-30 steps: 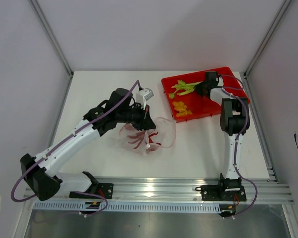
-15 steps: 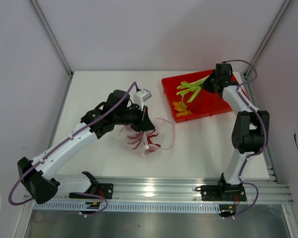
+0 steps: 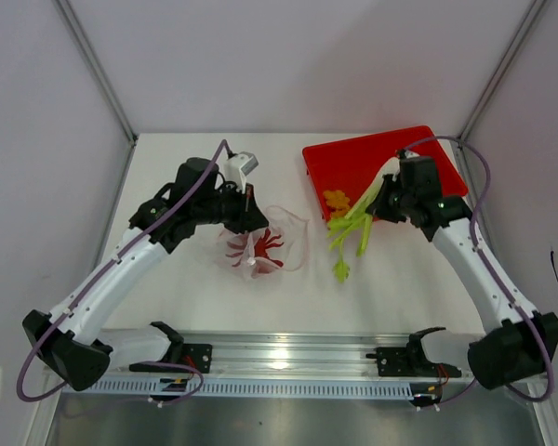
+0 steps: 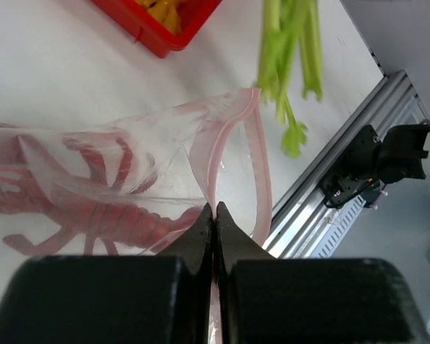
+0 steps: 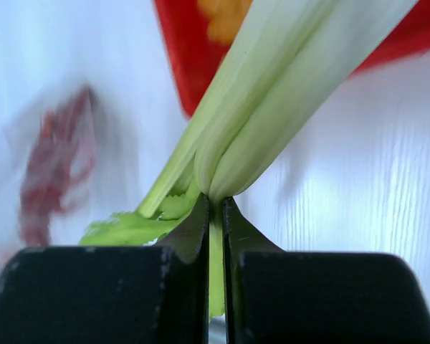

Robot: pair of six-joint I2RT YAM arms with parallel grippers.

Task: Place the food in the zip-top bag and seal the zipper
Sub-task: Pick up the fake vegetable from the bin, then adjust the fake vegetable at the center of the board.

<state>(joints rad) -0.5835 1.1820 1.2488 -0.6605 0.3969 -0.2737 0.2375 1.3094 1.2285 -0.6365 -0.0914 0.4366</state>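
Note:
The clear zip-top bag (image 3: 284, 243) lies left of centre with its mouth open toward the right. The dark red spiky piece (image 3: 260, 247) is inside it. My left gripper (image 3: 253, 221) is shut on the bag's pinkish zipper rim (image 4: 261, 165), and the pinch (image 4: 215, 209) shows in the left wrist view, with the red piece (image 4: 107, 215) behind the plastic. My right gripper (image 3: 378, 206) is shut on the green stalk (image 3: 350, 232), held above the table off the tray's front edge, leafy end toward the rail. The right wrist view shows the grip (image 5: 215, 204) on the stalk (image 5: 272, 93). The yellow-orange pieces (image 3: 336, 199) lie on the tray.
The red tray (image 3: 381, 153) stands at the back right and holds only the yellow pieces. A metal rail (image 3: 288, 351) with both arm bases runs along the near edge. White walls with frame posts close the back and sides.
My right gripper lifted the stalk off the tray and carried it forward. My left gripper shifted the bag slightly left and back.

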